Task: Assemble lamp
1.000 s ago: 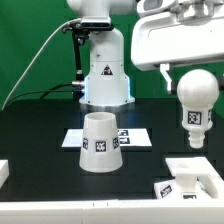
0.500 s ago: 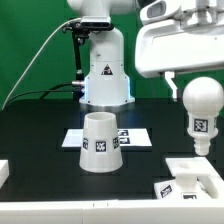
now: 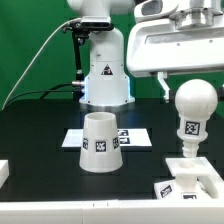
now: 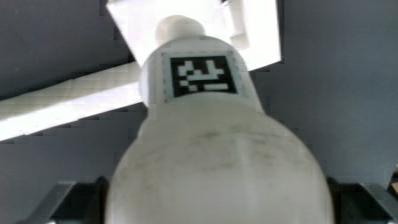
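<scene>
White bulb, clamped in the fingers, stands upright at base block, well apart from shade.

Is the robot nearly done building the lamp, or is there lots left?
Early on, I'd say. Done: nothing looks joined for sure yet. In hand: the fingers grip the bulb by its round head, and its stem is still just above the base, not yet in it. Left: the shade stands alone, apart from the base, so it has yet to go on.
</scene>
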